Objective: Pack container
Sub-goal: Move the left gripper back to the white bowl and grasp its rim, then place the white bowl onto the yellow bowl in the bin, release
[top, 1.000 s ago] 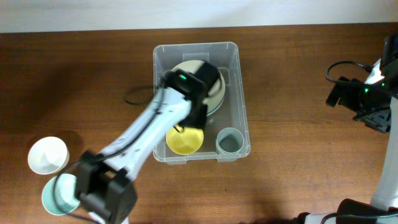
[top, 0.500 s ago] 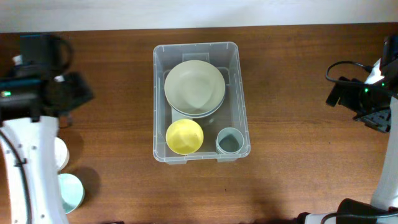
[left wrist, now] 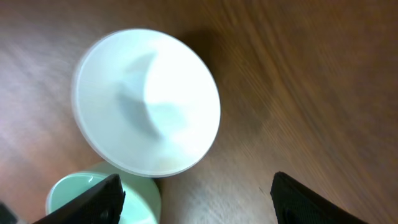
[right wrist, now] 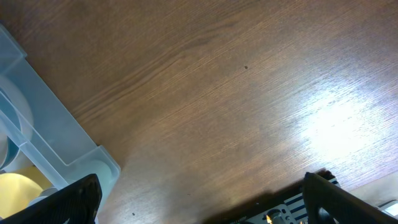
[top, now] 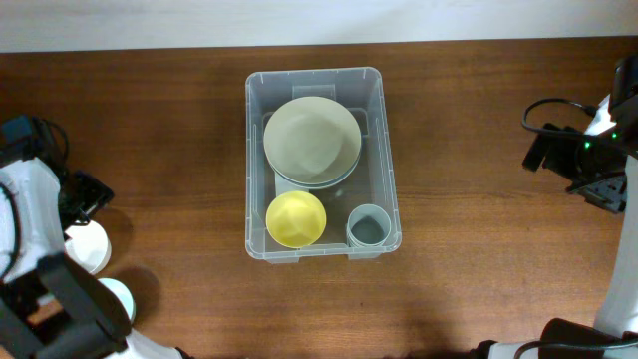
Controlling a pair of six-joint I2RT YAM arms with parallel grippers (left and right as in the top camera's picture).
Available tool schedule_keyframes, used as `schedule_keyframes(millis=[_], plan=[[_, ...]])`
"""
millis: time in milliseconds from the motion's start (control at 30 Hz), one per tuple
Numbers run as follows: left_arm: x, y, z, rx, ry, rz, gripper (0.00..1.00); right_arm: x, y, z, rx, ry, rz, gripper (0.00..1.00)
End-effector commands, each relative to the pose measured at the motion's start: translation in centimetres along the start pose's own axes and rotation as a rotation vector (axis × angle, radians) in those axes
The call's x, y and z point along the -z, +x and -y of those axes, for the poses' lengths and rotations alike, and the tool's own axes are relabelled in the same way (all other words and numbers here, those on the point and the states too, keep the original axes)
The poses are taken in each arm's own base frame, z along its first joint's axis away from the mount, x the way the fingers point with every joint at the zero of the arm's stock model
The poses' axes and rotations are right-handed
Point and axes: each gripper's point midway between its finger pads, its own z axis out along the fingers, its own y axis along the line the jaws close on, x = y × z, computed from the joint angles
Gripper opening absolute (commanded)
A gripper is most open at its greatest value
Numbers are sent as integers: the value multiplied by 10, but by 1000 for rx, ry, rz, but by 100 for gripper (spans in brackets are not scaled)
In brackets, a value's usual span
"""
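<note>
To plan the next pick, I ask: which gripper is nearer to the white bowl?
Left. The left gripper hovers just above the white bowl; the right gripper is far off, beyond the container.

A robotics lab or test bench is indicated, not a home. A brown wood-grain table (top: 478, 120) is flanked by two robot arms: the left arm (top: 25, 214) at its left edge and the right arm (top: 573, 160) at its right edge. A looping black cable (top: 543, 104) and a small green indicator light (top: 588, 144) are seen on the right arm. A plain white band (top: 299, 20) runs beyond the far edge. Only a clear plastic container (top: 387, 150) holding a yellow bowl (top: 295, 219), pale stacked dishes and a grey-blue cup, and a white bowl (left wrist: 146, 109) and a mint-green cup near the left edge are household things.
</note>
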Motion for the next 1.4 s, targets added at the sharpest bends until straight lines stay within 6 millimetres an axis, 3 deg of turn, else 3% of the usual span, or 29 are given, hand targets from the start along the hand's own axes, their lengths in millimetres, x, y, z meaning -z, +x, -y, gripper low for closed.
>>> schedule_keyframes(millis=[0,200,367,567,600,733,833,967,1133,1233,1367], plan=[[-35,4,5,-25,-19,-79,77,-1,0,1,12,12,-1,99],[-76,5,11,-53,-43,-142,73,-1,0,1,12,13,-2,99],[-89,11,18,-55,-21,-183,60,-1,0,1,12,12,-2,99],[-89,9,20,-54,-12,-174,5,-1,0,1,12,12,-2,99],[-88,9,21,-53,-8,-174,1,-1,0,1,12,12,-2,99],[-88,7,22,-52,-3,-169,0,-1,0,1,12,13,-2,99],[-81,3,35,-72,61,-163,1,-1,0,1,12,13,-2,99],[-49,-9,54,-112,119,-104,1,-1,0,1,12,13,-2,98],[26,-14,92,-216,197,52,1,-1,0,1,12,13,-2,99],[83,1,121,-325,266,162,1,-1,0,1,12,13,-2,99],[150,45,160,-476,373,279,1,-1,0,1,12,13,-2,99]])
